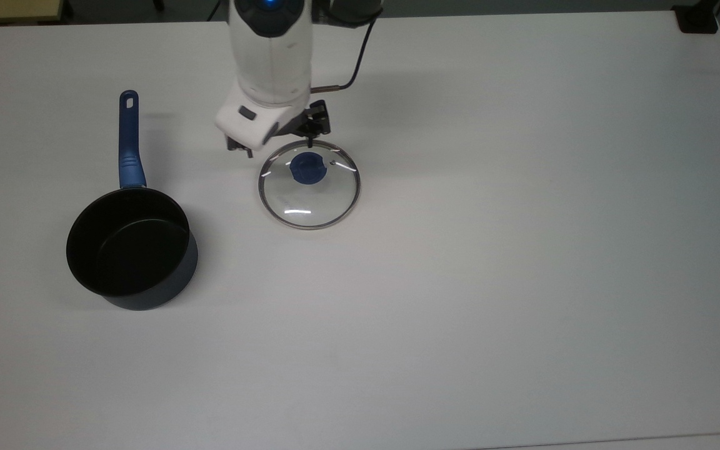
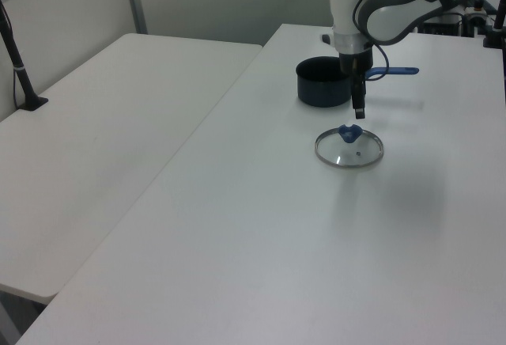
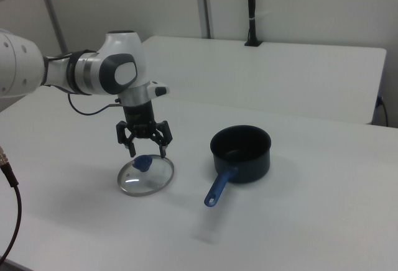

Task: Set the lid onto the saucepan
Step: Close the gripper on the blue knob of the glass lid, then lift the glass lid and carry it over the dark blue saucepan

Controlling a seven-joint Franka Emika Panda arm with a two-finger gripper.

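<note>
The lid is a clear glass disc with a blue knob, lying flat on the white table. The saucepan, black inside, stands upright at the top view's left of the lid, its blue handle pointing to the far edge. My gripper hangs open just above the lid's far rim, close to the knob, holding nothing. In the right view the gripper spreads its fingers right over the knob of the lid, with the saucepan at the right view's right. In the left view the gripper hovers above the lid, in front of the saucepan.
A second white table adjoins at the left view's left, with a black clamped post on it. A black block sits at the table's far right corner in the top view. A cable hangs at the right view's left edge.
</note>
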